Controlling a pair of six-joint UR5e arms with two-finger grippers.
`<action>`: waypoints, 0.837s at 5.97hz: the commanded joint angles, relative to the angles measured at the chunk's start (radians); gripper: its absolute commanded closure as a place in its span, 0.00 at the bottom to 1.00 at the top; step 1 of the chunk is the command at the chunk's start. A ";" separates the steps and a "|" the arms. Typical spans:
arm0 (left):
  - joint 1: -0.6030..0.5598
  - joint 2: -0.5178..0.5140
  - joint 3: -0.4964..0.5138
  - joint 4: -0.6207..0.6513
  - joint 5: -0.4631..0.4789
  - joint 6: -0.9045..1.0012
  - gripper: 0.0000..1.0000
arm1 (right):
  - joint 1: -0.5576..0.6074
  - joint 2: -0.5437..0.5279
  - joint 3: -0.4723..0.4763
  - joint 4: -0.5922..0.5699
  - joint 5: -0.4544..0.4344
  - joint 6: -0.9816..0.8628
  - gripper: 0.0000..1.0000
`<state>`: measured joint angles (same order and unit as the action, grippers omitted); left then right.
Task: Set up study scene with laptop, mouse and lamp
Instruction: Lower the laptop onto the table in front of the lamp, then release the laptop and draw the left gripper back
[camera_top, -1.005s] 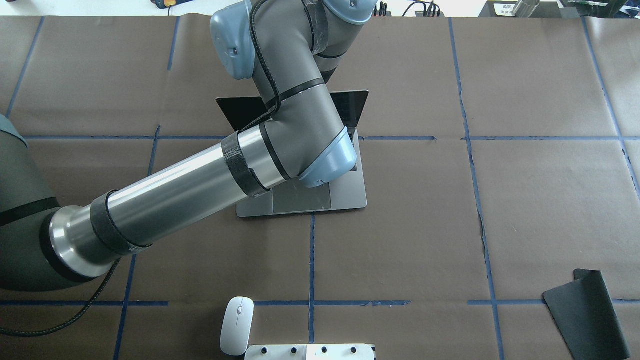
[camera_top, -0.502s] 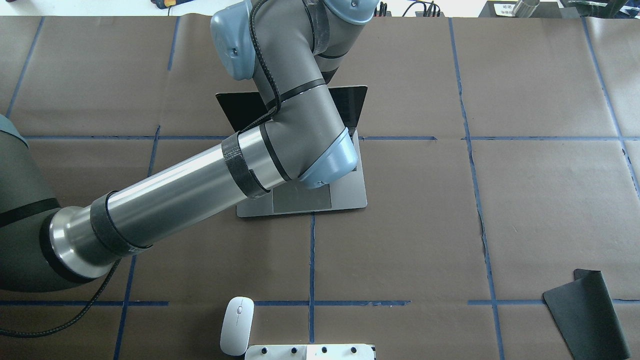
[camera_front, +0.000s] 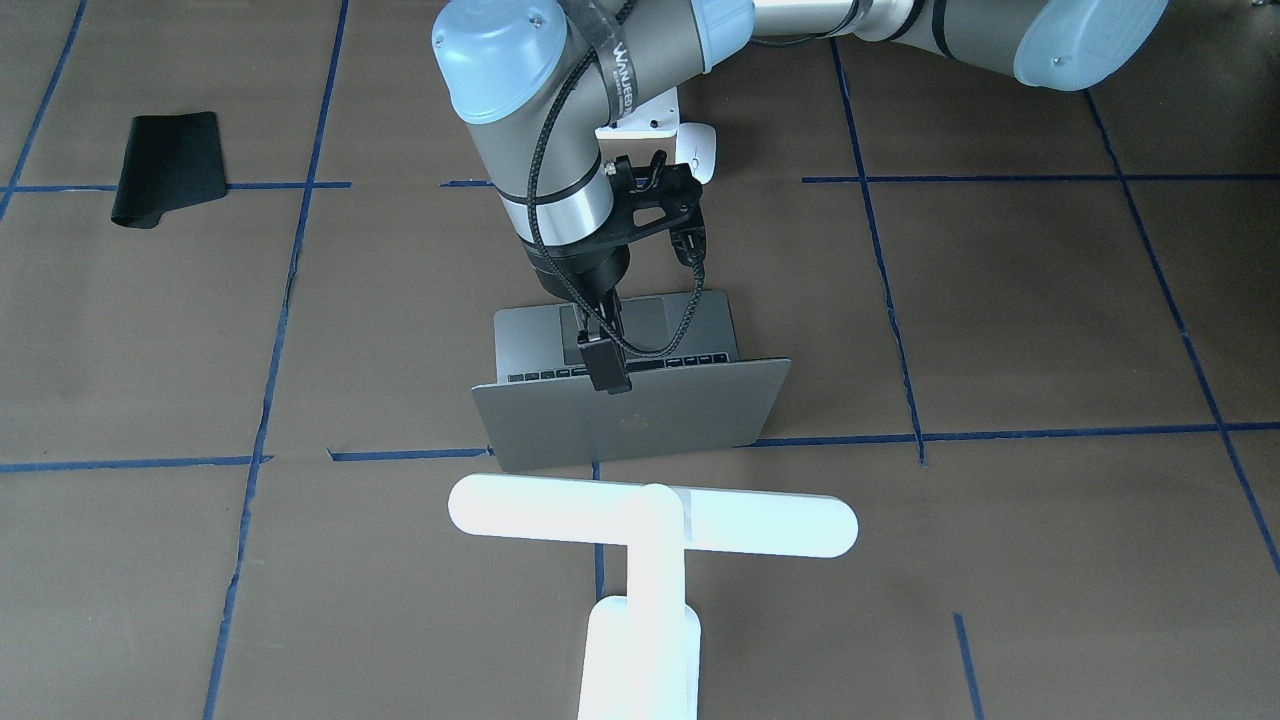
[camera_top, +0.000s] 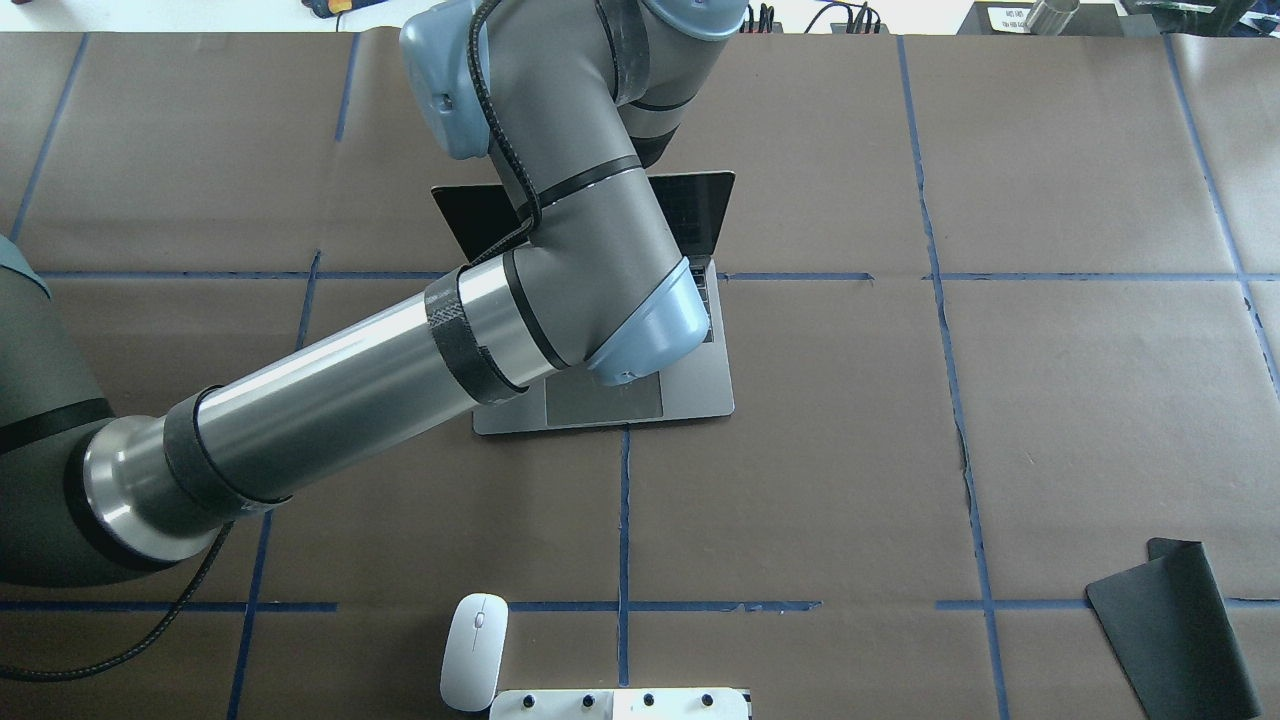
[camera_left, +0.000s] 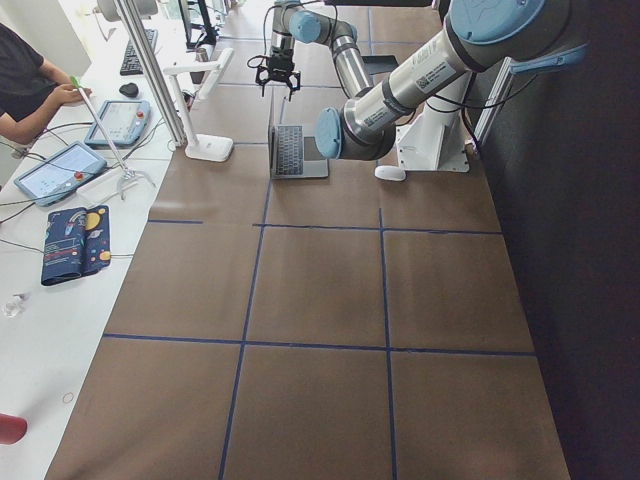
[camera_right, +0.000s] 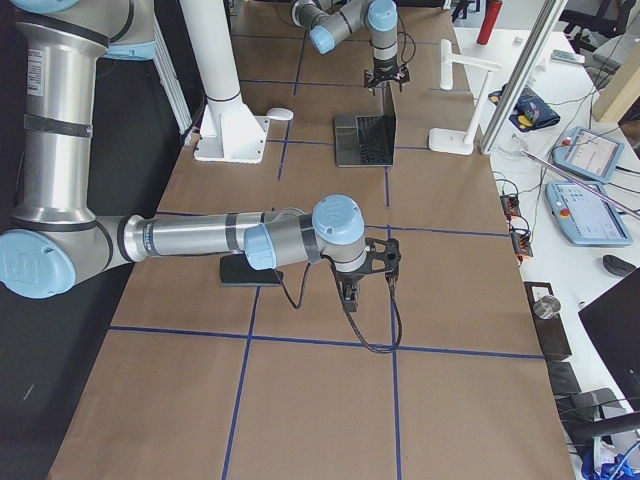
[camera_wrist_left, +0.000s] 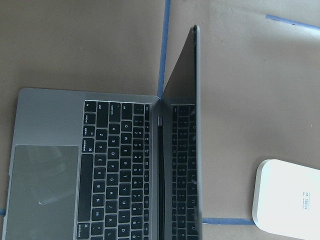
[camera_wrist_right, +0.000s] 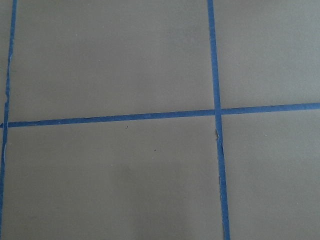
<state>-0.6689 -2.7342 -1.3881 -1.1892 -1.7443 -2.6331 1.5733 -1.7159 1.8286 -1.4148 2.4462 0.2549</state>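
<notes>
Silver-grey and open, the one laptop (camera_top: 695, 385) sits at the centre of the overhead view on the brown-papered bench (camera_top: 1050, 420), its lid raised near upright. Against a second ago, the lid's top edge stands a little higher in that frame. Over the last half second it has held its place, while the left arm's elbow has shifted slightly toward the lower left.

The left gripper (camera_front: 606, 378) is at the lid's top edge in the front-facing view; its jaws are open, the lid released. The right gripper (camera_right: 349, 296) hangs over bare paper near the one black mat (camera_top: 1175, 620), and the state of its jaws cannot be told.

One mouse (camera_top: 474, 650) lies at the overhead view's bottom edge, left of centre, just beside a white pedestal (camera_top: 620, 705). One lamp (camera_front: 650, 520) stands just behind the lid, at lower centre of the front-facing view.
</notes>
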 joint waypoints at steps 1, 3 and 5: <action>-0.001 0.162 -0.254 0.019 -0.001 0.182 0.00 | -0.010 0.004 0.005 0.004 -0.007 0.056 0.00; 0.006 0.397 -0.606 0.020 -0.003 0.389 0.00 | -0.074 0.004 0.032 0.007 -0.016 0.130 0.00; 0.052 0.473 -0.713 0.023 -0.044 0.616 0.00 | -0.210 0.002 0.113 0.008 -0.083 0.324 0.00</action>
<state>-0.6405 -2.3002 -2.0546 -1.1667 -1.7628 -2.1322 1.4297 -1.7124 1.8983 -1.4071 2.3948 0.4826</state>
